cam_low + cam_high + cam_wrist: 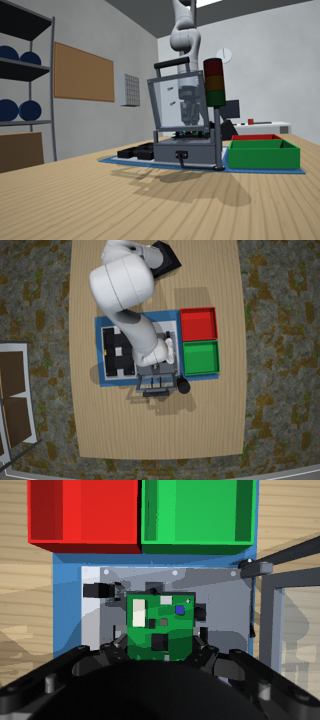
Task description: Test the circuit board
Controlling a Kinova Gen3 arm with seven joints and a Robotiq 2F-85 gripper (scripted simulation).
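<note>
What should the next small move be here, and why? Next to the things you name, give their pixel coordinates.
Probably ease the board (179, 132) (161, 612) gently down, checking that it sits flat before opening the jaws wider. It is component side up between the jaws, over the tester (169, 369) (165, 152) (225, 600), and the lid (156, 389) (180, 128) (269, 630) stands open. I can't see the pins under it or tell whether it is seated.
</note>
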